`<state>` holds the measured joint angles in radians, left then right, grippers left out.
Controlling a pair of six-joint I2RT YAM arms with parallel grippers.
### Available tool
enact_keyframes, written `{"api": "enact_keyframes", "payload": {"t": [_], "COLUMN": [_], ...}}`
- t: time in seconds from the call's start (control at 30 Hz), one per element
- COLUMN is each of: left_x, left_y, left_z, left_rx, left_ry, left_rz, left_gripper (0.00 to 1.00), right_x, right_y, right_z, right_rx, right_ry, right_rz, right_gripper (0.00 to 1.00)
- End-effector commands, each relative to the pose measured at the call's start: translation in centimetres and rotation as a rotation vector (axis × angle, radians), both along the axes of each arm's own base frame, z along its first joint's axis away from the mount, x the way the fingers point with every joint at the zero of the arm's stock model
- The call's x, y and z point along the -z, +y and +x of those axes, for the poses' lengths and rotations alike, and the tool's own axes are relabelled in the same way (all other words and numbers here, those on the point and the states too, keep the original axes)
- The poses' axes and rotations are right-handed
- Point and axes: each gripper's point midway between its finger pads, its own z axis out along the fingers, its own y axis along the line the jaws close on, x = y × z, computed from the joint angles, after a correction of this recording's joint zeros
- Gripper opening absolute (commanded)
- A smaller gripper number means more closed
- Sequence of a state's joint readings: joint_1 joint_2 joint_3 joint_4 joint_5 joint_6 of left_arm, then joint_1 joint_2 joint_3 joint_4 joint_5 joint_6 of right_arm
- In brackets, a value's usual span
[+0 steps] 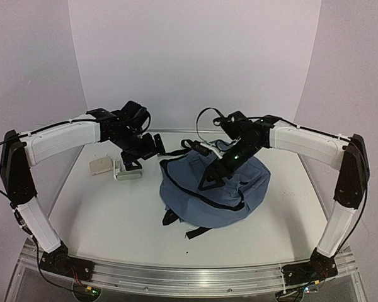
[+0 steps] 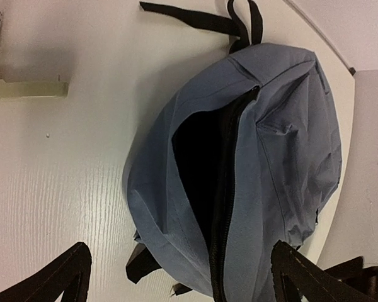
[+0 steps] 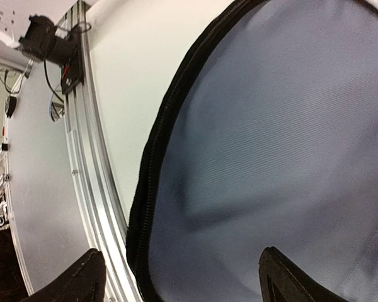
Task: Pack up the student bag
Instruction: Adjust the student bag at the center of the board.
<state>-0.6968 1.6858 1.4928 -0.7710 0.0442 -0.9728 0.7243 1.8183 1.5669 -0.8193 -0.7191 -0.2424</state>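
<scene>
The bag [image 1: 208, 195] lies on the tabletop [image 1: 113, 220], a little right of the middle. Its main zipper [image 2: 223, 189] is open and the inside looks dark. A black strap [image 1: 195, 231] sticks out at the near side. The right claw [image 3: 183, 251] is close over the far part of the bag, fingers apart, nothing between them. The left claw [image 2: 179, 248] hovers left of the bag, spread wide and empty. Far left lie a small grey box [image 1: 101, 166] and a white block [image 1: 128, 173].
</scene>
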Motion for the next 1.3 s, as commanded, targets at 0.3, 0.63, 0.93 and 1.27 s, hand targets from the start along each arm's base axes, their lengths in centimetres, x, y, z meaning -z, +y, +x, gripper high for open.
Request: {"api": "enact_keyframes", "payload": {"t": [0.3, 0.63, 0.93, 1.27], "left_x": [5.0, 10.0, 9.1, -1.6], "left_y": [-4.7, -9.2, -15.1, -6.2], "left_z": [-0.2, -9.4, -17.2, -7.7], "left_rx": [0.303, 0.561, 0.82, 0.492], "left_ry": [0.135, 0.238, 0.261, -0.097], "left_rz": [0.004, 0.03, -0.1, -0.202], "left_gripper": [0.83, 0.18, 0.14, 0.68], "right_x": [4.1, 10.3, 10.6, 1.9], "right_y": [-12.1, -15.6, -14.9, -13.0], "right_z": [9.2, 12.2, 17.4, 16.6], "right_rx": [0.321, 0.361, 0.349, 0.302], "right_ry": [-0.057, -0.095, -0.212, -0.288], "right_rz": [-0.201, -0.382, -0.413, -0.205], "right_gripper": [0.77, 0.7, 0.7, 0.76]}}
